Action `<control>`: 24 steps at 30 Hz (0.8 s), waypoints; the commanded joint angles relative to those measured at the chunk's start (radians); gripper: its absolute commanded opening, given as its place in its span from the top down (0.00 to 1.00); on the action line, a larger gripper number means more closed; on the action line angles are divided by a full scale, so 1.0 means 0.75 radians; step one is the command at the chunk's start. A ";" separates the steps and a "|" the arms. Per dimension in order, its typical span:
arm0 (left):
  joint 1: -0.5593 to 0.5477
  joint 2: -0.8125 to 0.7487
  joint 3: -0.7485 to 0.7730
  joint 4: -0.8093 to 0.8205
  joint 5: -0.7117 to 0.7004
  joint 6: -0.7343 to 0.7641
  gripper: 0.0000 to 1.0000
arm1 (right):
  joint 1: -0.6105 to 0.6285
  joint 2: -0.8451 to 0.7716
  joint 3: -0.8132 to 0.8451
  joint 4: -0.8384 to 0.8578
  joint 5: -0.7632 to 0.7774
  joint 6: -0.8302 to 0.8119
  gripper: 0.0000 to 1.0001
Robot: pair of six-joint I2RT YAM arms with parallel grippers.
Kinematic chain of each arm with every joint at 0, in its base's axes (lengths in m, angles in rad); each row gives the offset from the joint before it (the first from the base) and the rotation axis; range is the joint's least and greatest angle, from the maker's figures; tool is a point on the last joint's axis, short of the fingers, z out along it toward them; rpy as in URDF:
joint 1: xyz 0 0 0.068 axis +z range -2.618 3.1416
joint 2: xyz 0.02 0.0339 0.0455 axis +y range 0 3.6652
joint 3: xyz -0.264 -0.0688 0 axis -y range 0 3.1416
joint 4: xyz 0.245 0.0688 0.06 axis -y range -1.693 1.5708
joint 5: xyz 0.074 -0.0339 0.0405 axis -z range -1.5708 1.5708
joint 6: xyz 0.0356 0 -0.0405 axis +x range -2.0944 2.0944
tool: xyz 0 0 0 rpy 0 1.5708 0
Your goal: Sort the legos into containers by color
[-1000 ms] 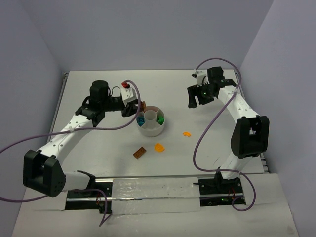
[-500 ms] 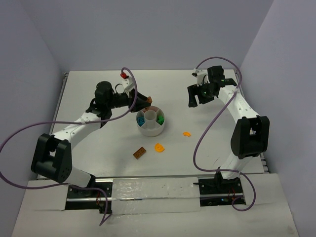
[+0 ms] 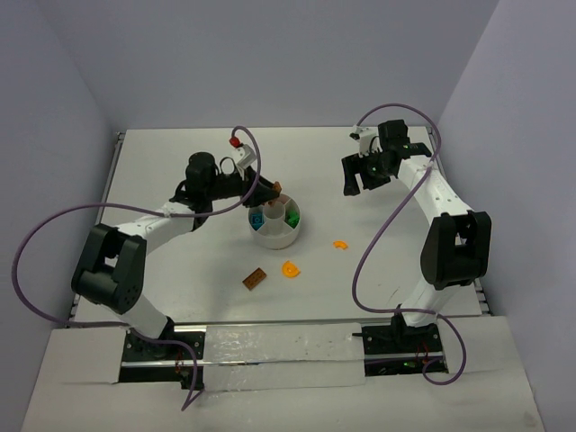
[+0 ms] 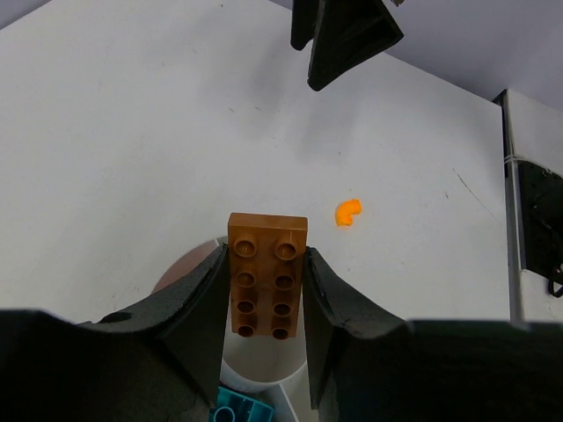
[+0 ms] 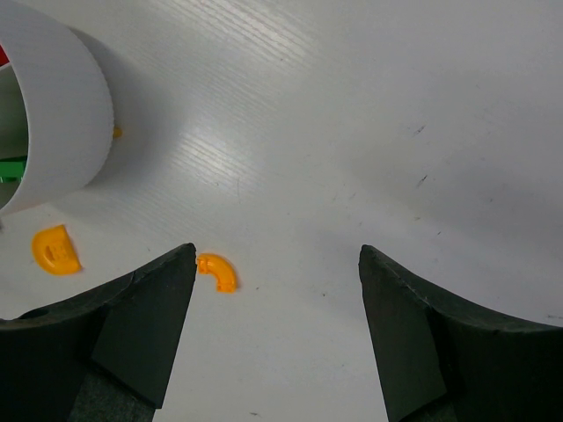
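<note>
Left wrist: brown brick over the dish

My left claw is clenched on a brown brick above the white dish. Teal and green pieces sit inside. A second brown brick, an orange half-round and an orange curl lie unsorted on the table. My right claw hangs spread, empty.

Above dish: left gripper with its brown lego is blocking the approach.
Near table: loose legos are lying well apart.

A white table stands between plain pale lilac walls, one at the back and one on each side. The light is soft and even, giving only weak shadows.
</note>
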 commanded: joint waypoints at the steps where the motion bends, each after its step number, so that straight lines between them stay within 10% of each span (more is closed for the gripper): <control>1: -0.012 0.025 0.004 0.072 -0.007 0.037 0.86 | -0.011 -0.024 0.038 -0.008 0.010 -0.010 0.18; 7: -0.017 0.046 0.005 0.028 -0.002 0.093 0.78 | -0.012 -0.022 0.039 -0.008 0.018 -0.012 0.18; 17: -0.028 0.001 -0.021 -0.064 -0.040 0.260 0.31 | -0.013 -0.018 0.042 -0.008 0.024 -0.012 0.18; 24: -0.031 -0.216 -0.044 -0.298 -0.119 0.466 0.29 | -0.011 -0.045 0.027 -0.006 0.031 -0.015 0.18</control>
